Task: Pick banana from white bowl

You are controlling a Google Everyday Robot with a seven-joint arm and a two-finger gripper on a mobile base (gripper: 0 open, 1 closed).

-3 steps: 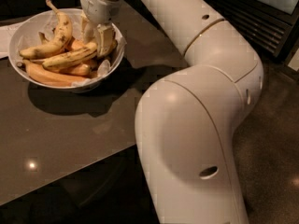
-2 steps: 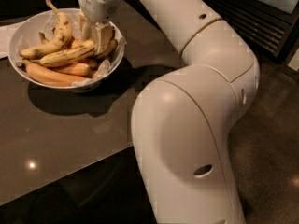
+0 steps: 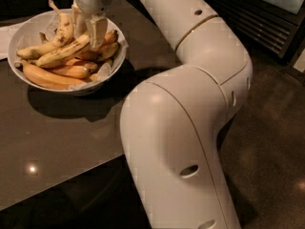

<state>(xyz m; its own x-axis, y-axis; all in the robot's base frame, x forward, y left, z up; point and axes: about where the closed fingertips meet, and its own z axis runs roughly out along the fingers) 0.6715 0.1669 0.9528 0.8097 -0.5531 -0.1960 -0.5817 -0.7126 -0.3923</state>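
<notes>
Grasp stage: the claw (image 3: 87, 28) is down in the white bowl (image 3: 33, 25), at the right end of the speckled banana (image 3: 59, 52).

Camera view: the banana lies across the top of the pile in the bowl, over the orange-toned bananas (image 3: 47, 78), with its right end directly under the claw. Whether the claw is closed on it I cannot tell. By my judgement the next move calls for a firm hold and a straight lift, so the neighbouring fruit and the crinkled paper liner stay put. The bowl sits on a dark glossy counter (image 3: 62, 137). Right of the bowl, past the robot's arm (image 3: 190, 80), the floor (image 3: 271, 142) is dim.
</notes>
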